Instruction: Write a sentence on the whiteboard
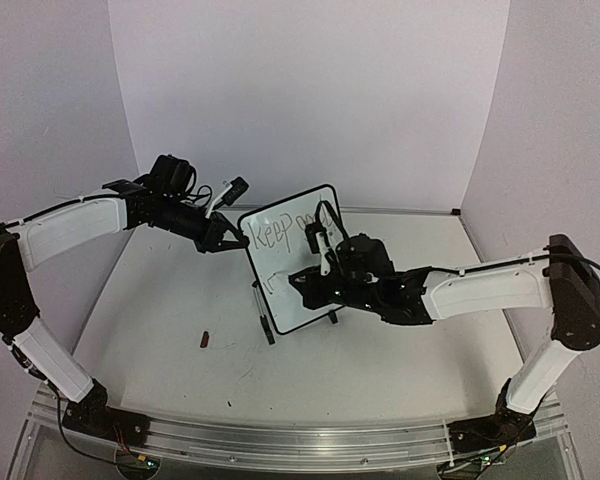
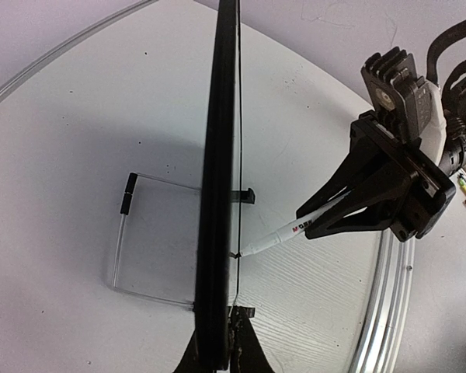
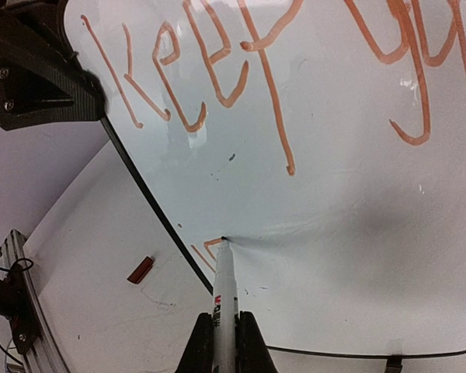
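While the small white whiteboard (image 1: 275,262), with rounded corners and a thin black frame, stands tilted back near the middle of the white table (image 1: 160,330), the left gripper (image 1: 226,241) pinches its upper left edge, one black finger pressed on each side of the frame. The right gripper (image 3: 224,334) is clamped around a slim white marker pen (image 3: 224,284). The pen's dark tip touches the board's face low down, close to the left frame. The left wrist view shows the board edge-on, with the pen slanting in to meet its writing side.

The orange-red handwritten sentence (image 3: 210,70) runs along the top of the board. "Keep" reads in full, and after it come a "g" and further strokes cut off by the edge of the right wrist view. A short orange mark sits just left of the pen tip. A small reddish-brown cap (image 3: 140,270) lies on the table, left of the board and apart from it.
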